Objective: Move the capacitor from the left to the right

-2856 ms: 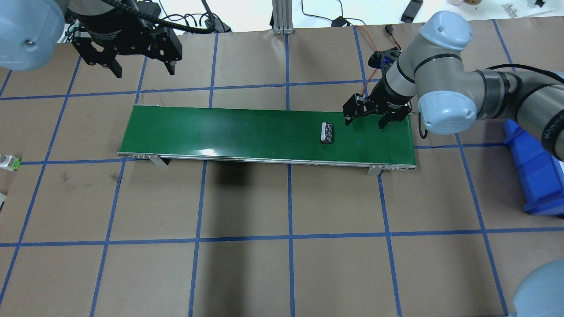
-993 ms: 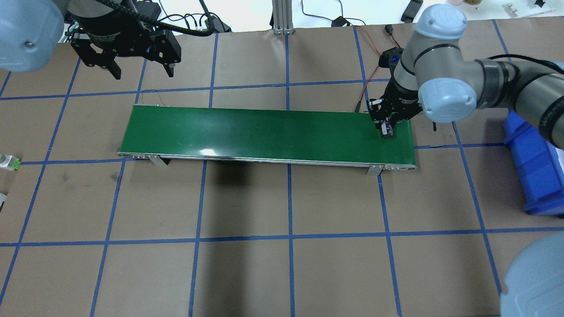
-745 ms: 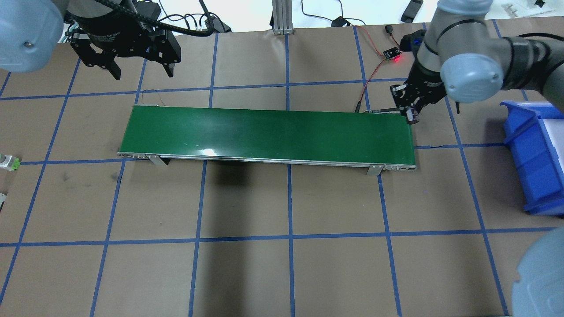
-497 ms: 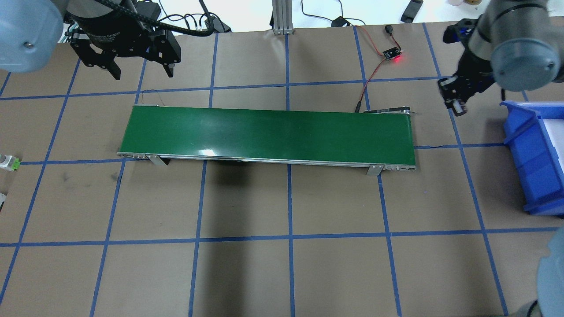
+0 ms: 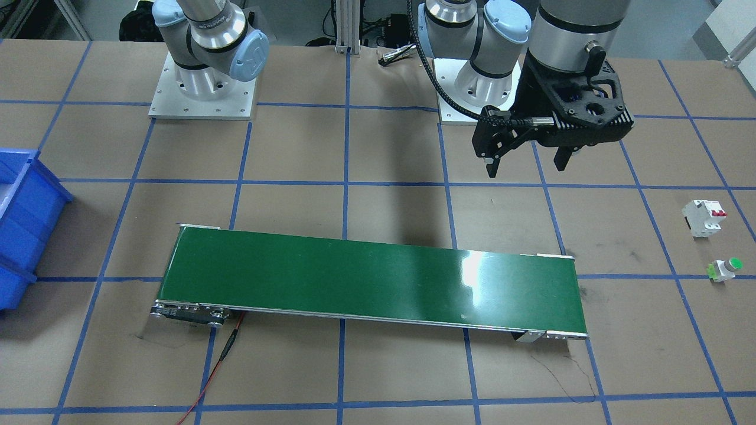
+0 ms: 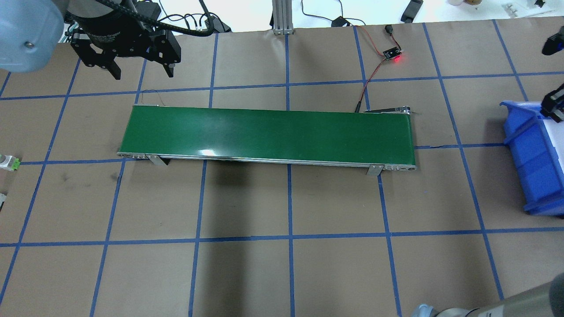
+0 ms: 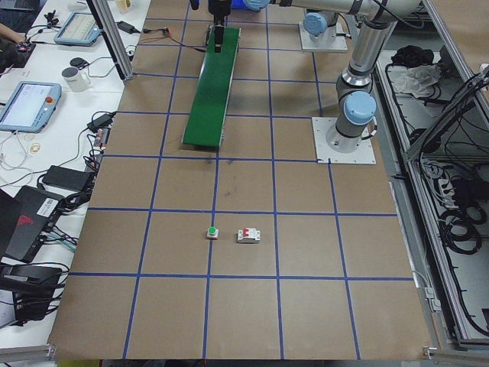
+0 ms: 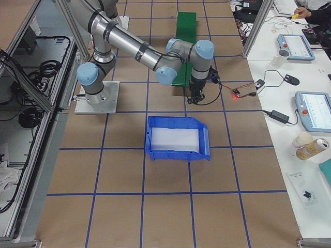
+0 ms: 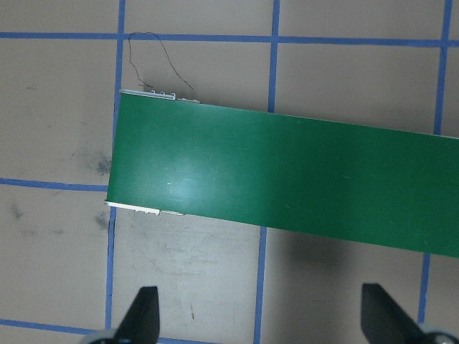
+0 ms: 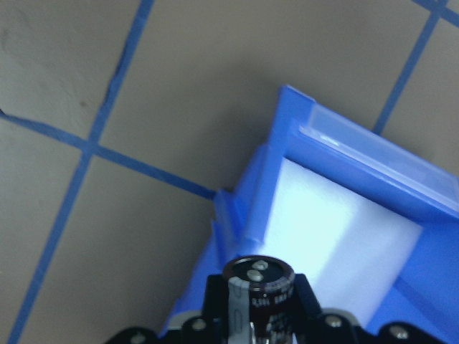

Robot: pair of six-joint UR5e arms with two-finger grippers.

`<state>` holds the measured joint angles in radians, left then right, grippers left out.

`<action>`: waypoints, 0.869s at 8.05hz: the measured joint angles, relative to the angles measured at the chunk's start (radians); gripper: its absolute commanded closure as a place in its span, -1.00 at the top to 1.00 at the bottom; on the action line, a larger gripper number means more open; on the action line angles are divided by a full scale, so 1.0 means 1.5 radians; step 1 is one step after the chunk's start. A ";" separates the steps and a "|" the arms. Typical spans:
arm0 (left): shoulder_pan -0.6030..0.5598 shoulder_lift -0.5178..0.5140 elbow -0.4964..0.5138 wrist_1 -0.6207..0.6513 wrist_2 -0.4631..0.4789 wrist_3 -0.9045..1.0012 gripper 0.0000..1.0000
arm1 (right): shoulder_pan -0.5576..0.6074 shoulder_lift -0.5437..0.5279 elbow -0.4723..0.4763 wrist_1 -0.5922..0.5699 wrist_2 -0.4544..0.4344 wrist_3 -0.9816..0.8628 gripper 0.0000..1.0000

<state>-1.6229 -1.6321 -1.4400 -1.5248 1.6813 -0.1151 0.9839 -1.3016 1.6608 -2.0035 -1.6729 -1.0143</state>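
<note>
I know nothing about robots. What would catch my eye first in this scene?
The long green conveyor belt across the table's middle stands out first. Next, the right gripper holds a small black capacitor over the rim of a bright blue bin, while the left gripper hangs open near the belt's other end.

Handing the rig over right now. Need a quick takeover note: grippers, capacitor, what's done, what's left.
Left gripper: open, empty, hovering near the conveyor belt's left end.
Right gripper: jaws shut on the capacitor, above the edge of the blue bin.
Done: capacitor is off the belt and at the bin.
Left: probably centre it over the bin, then release.
</note>
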 measured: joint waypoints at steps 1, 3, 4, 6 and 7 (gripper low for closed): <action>0.000 0.000 0.000 0.000 0.000 0.000 1.00 | -0.038 0.010 0.001 -0.014 0.000 -0.062 -0.49; 0.001 0.000 -0.001 0.000 0.000 0.000 1.00 | -0.074 0.052 0.002 -0.052 0.000 -0.144 1.00; 0.001 -0.001 -0.001 0.000 0.000 0.000 1.00 | -0.078 0.068 0.003 -0.060 0.001 -0.160 1.00; 0.001 -0.002 -0.001 0.000 0.000 0.000 1.00 | -0.080 0.062 0.003 -0.053 -0.001 -0.161 1.00; 0.001 -0.002 -0.001 0.001 0.000 0.000 1.00 | -0.076 0.036 0.002 -0.018 0.003 -0.139 1.00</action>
<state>-1.6213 -1.6348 -1.4418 -1.5236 1.6812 -0.1151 0.8699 -1.2476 1.6645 -2.0304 -1.6677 -1.2228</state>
